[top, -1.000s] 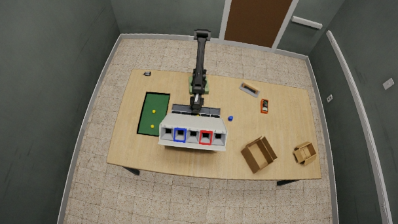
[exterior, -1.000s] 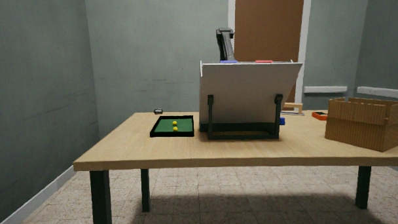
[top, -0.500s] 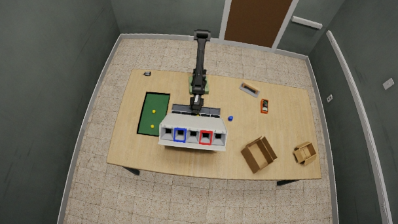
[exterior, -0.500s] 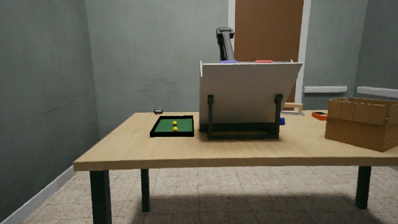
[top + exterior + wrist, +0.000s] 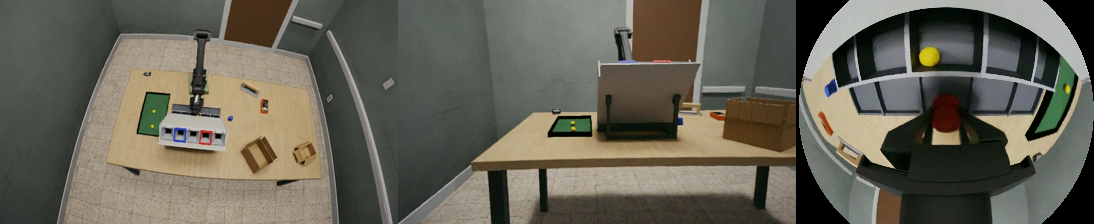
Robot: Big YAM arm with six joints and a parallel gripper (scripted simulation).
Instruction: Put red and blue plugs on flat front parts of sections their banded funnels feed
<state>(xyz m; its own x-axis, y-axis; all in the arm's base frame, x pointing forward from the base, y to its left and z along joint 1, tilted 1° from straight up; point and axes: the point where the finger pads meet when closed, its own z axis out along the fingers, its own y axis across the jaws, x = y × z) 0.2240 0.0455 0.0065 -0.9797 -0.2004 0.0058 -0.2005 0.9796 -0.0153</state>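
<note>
The red plug [image 5: 946,114] is round and dark red, and it is above the flat front part of the middle section. The gripper [image 5: 946,111] has its fingers partly apart, closed upon this plug, one finger at each side. In the middle section (it is the third of five) lies a yellow marble [image 5: 929,56]. The blue plug [image 5: 230,118] [image 5: 680,121] [image 5: 830,88] stands on the table [image 5: 209,164] [image 5: 627,162], apart from the funnel unit [image 5: 193,122] [image 5: 643,92].

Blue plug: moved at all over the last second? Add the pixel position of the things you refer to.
No. The blue plug [image 5: 230,118] [image 5: 680,121] [image 5: 830,88] sits in the same spot on the table [image 5: 281,124] [image 5: 535,150], just beside the funnel unit's [image 5: 193,121] [image 5: 643,92] edge, in top and exterior views.
</note>
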